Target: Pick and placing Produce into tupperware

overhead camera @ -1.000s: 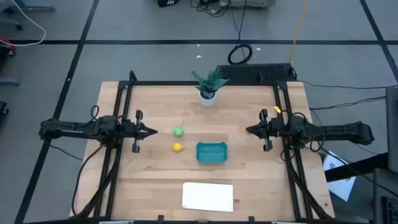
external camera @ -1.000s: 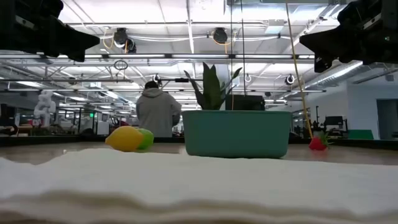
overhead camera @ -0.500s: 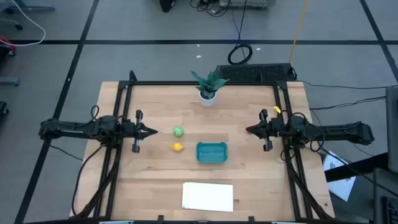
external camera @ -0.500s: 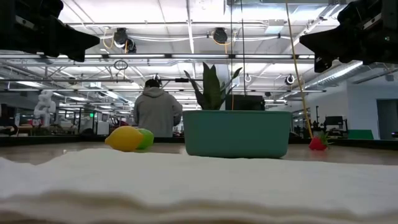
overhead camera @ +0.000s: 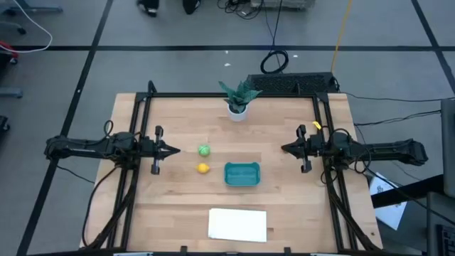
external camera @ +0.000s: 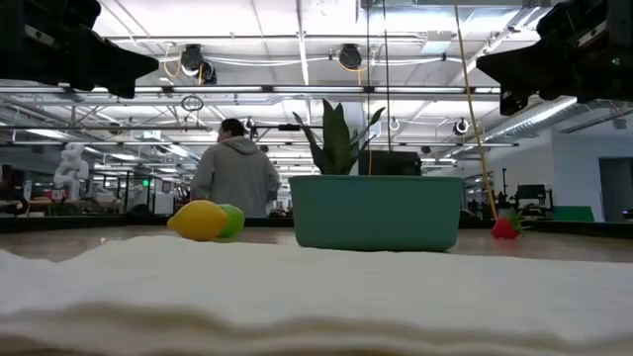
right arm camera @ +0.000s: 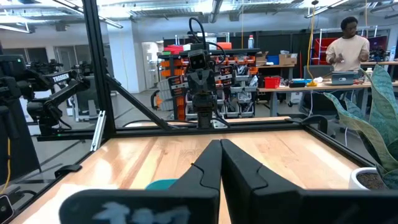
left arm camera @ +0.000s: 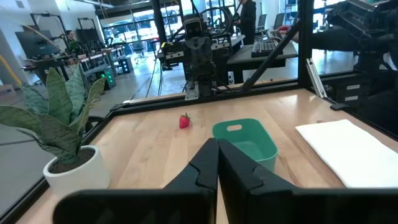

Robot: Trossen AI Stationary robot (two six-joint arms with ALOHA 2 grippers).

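The teal tub [overhead camera: 242, 173] stands on the wooden table near its middle, and also shows in the low view [external camera: 376, 211]. The green round piece [overhead camera: 204, 150] and the yellow lemon-like piece [overhead camera: 203, 168] lie on the table left of the tub. The small red piece [left arm camera: 185, 121] lies beyond the tub toward the right arm; I do not make it out from above. My left gripper [overhead camera: 176, 150] hovers shut, level, just left of the green piece. My right gripper [overhead camera: 284, 148] hovers shut to the right of the tub. Both point toward the table's middle.
A potted leafy plant [overhead camera: 237, 99] stands at the far edge. A flat white sheet [overhead camera: 237, 224] lies at the near edge. A black frame [overhead camera: 146, 107] runs along the table's left, far and right sides. A person [external camera: 234, 178] stands in the room behind.
Neither arm nor any piece on the table has moved. The person in the room behind the table has stepped a little to the left, as the low view shows it.
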